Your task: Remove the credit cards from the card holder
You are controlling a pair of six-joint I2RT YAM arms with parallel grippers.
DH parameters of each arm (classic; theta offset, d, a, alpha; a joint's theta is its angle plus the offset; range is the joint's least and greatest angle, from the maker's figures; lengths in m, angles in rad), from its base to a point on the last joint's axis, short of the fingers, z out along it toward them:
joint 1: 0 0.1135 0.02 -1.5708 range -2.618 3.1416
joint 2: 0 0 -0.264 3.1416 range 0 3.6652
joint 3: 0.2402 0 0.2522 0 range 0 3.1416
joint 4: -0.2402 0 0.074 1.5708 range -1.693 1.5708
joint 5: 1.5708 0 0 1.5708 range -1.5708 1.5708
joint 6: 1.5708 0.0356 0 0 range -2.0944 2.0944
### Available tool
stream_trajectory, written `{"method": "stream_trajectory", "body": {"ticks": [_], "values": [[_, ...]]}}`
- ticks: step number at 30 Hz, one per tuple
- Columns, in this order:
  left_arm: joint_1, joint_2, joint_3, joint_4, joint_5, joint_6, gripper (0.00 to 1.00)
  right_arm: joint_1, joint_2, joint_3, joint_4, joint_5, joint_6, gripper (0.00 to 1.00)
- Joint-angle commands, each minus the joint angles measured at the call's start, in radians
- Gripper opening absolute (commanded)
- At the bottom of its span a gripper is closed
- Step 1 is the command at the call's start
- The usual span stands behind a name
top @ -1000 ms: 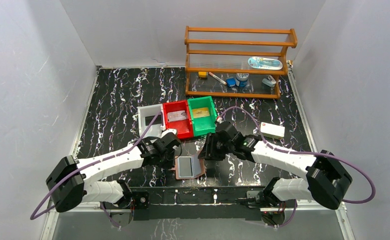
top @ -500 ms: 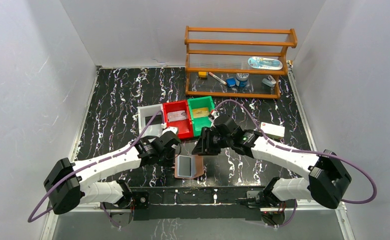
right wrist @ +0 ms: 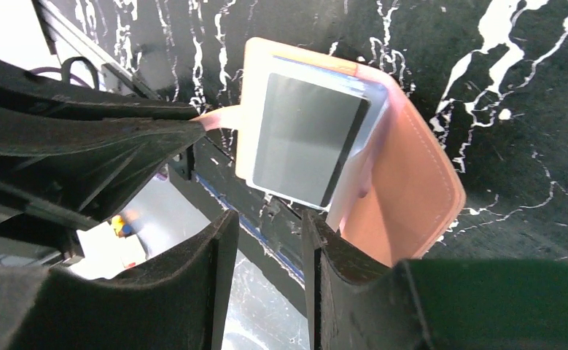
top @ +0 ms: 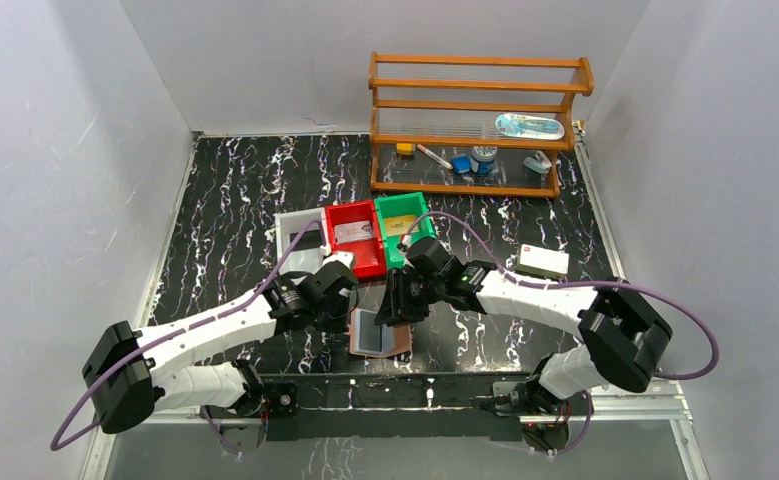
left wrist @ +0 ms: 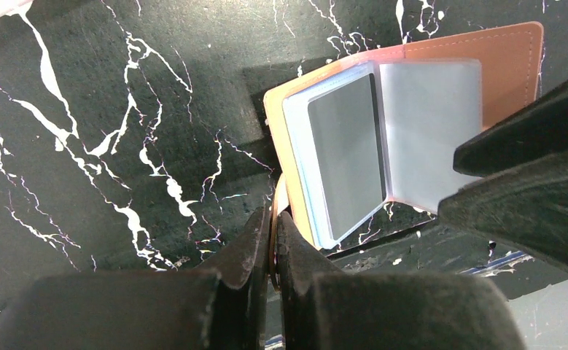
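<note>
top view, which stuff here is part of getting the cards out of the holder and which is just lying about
Job in hand:
- card holder, lying open
- dark card in its clear pocket
- left hand, pinching the strap tab
- right hand, open beside it
- red bin and green bin, each with a card inside

Lying about:
- wooden rack
- white box

No legible text, no brand, no numbers

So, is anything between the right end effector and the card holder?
Nothing visible. The right end effector, jaws parted, faces the open card holder, its dark card in plain view. The left end effector pinches the strap tab, off to the side.
</note>
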Motion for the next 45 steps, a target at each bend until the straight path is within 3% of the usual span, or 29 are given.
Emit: {"method": "stream_trajectory", "body": {"ticks": [1,5,13,20,26,35,39,45], "values": [[-0.002,-0.025,0.023,-0.005,0.006,-0.003,0.0,0.005,0.022,0.021,-0.04,0.064,-0.007,0.45],[-0.002,-0.013,0.008,-0.031,-0.016,-0.027,0.0,0.004,0.053,-0.001,-0.063,0.124,0.004,0.42],[-0.002,0.015,-0.005,-0.033,-0.015,-0.043,0.01,0.003,0.087,-0.087,0.133,0.064,0.084,0.4],[-0.002,0.024,0.012,-0.033,-0.019,-0.03,0.21,0.007,0.136,-0.049,0.108,0.093,0.068,0.4],[-0.003,0.025,0.078,-0.09,-0.057,-0.026,0.57,0.031,0.19,0.037,-0.07,0.208,0.04,0.39],[-0.002,-0.018,0.199,-0.009,0.027,-0.002,0.68,0.042,0.178,0.008,-0.029,0.219,0.062,0.39],[0.015,-0.002,0.153,0.044,0.052,-0.054,0.76,0.042,0.147,-0.019,-0.002,0.248,0.082,0.39],[0.073,-0.03,0.012,0.169,0.15,-0.126,0.74,0.041,0.116,-0.06,0.063,0.261,0.1,0.4]]}}
